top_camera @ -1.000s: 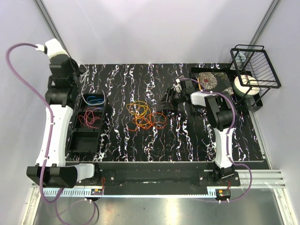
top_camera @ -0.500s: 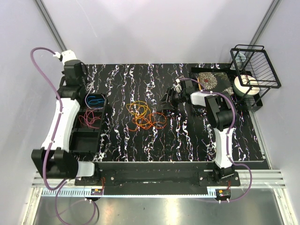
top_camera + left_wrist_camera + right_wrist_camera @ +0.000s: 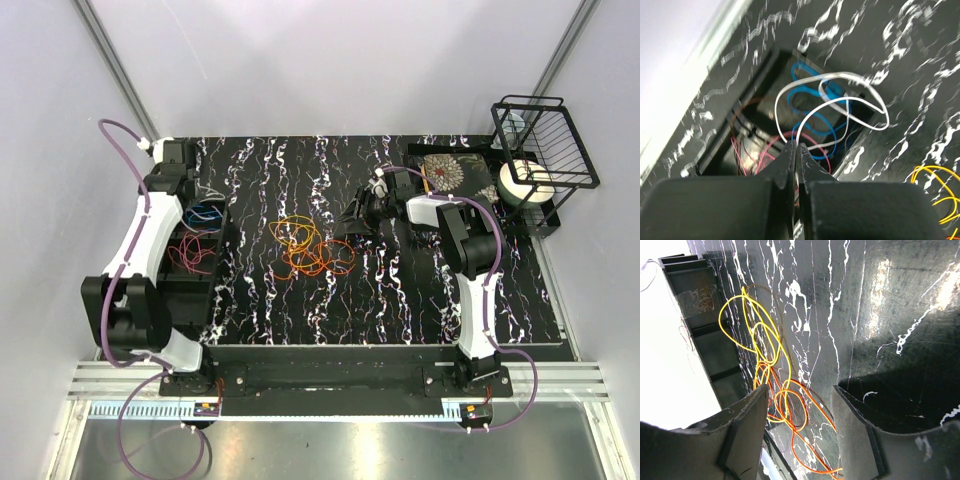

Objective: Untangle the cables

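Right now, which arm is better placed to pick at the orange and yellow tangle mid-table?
Right, probably: the right gripper hangs open beside the tangle, while the left gripper is shut on a pale cable over the tray.

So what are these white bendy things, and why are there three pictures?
They are two robot arms, the left arm and the right arm. One picture looks down from above. The other two come from little cameras on each wrist. On the black table lies a tangle of orange and yellow cables. A tray at the left holds a blue cable and a pink cable. The left end effector is pinched shut on a white cable above the tray. The right end effector is open, holding nothing, beside the tangle.
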`<state>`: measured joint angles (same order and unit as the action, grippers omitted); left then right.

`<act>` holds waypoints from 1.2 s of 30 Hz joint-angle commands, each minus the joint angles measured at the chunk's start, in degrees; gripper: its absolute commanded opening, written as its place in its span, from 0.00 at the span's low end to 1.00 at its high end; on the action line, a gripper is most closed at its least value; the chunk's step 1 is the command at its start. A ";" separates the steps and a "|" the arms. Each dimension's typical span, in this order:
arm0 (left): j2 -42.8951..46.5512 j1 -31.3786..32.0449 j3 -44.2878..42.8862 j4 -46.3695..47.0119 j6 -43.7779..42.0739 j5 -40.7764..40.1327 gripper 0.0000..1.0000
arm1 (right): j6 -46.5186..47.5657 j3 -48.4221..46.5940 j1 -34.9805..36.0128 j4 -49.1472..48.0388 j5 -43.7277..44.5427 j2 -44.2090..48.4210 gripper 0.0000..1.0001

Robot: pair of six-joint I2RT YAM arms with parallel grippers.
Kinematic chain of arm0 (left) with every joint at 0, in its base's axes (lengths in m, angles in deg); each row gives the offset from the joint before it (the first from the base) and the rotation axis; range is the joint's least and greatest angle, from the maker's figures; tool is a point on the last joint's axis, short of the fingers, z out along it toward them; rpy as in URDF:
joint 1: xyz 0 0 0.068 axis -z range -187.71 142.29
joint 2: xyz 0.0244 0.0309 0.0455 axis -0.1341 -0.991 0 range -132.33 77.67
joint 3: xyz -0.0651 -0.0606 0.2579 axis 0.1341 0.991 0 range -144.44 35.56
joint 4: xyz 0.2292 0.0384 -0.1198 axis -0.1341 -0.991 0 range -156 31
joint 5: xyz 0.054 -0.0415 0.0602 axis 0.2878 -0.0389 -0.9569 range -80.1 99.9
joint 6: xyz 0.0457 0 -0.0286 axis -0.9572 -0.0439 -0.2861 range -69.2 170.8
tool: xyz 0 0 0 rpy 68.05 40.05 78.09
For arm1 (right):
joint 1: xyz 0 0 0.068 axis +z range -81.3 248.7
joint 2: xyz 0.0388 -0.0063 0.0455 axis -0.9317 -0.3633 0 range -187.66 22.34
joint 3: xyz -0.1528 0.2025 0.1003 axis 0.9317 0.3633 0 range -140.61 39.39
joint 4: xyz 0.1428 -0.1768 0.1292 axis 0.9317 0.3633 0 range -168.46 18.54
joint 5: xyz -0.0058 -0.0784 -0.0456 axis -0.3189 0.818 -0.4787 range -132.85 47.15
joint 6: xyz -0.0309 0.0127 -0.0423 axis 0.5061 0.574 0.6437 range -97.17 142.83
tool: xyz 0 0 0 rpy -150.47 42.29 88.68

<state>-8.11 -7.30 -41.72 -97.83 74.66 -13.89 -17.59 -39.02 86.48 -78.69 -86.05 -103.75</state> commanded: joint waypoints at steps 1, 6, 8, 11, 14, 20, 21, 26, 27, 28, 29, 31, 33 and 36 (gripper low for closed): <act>-0.45 -1.97 1.15 -4.06 8.54 -1.08 0.00 | 1.93 0.01 1.03 3.48 2.95 -2.41 0.60; 6.14 -3.83 10.19 -1.09 14.46 -3.89 0.00 | 1.84 0.01 1.03 3.48 2.95 -2.41 0.60; 9.74 -5.15 11.79 -0.46 15.78 -5.64 0.00 | 1.93 -0.07 1.03 3.48 2.77 -2.41 0.60; 12.56 -6.90 13.29 1.47 14.99 -5.39 0.00 | 1.75 -0.07 1.03 3.39 2.77 -2.50 0.60; 11.69 -7.26 12.94 1.56 14.73 -3.47 0.00 | 1.75 -0.25 1.12 3.48 2.68 -2.59 0.60; 8.00 -7.26 11.81 2.09 15.96 -0.65 0.00 | 1.84 -0.34 1.11 3.57 2.59 -2.77 0.60; 6.25 -7.17 11.19 2.09 16.13 -0.38 0.00 | 1.84 -0.25 1.12 3.57 2.59 -2.77 0.60; 0.88 -7.26 6.71 2.35 16.22 2.34 0.00 | 1.84 -0.34 1.12 3.57 2.60 -2.77 0.61; -0.26 -7.26 6.26 2.44 16.74 2.61 0.00 | 1.93 -0.43 1.12 3.66 2.68 -2.77 0.61; -0.62 -7.26 5.91 2.53 17.01 3.13 0.00 | 1.84 -0.43 1.12 3.66 2.68 -2.77 0.61; -0.97 -7.17 5.65 3.23 17.27 3.48 0.00 | 1.93 -0.43 1.12 3.66 2.77 -2.77 0.61; -1.85 -7.17 5.64 4.72 17.45 5.41 0.00 | 1.84 -0.51 1.20 3.74 2.51 -2.94 0.61; -2.81 -7.17 5.21 6.31 17.80 5.95 0.00 | 1.84 -0.60 1.20 3.75 2.51 -3.03 0.61; -3.87 -7.17 4.59 6.83 18.59 5.07 0.00 | 1.93 -0.69 1.20 3.92 2.59 -3.03 0.61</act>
<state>-10.84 -14.52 -33.89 -95.14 91.45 -9.81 -17.59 -39.48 86.72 -78.64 -86.31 -104.10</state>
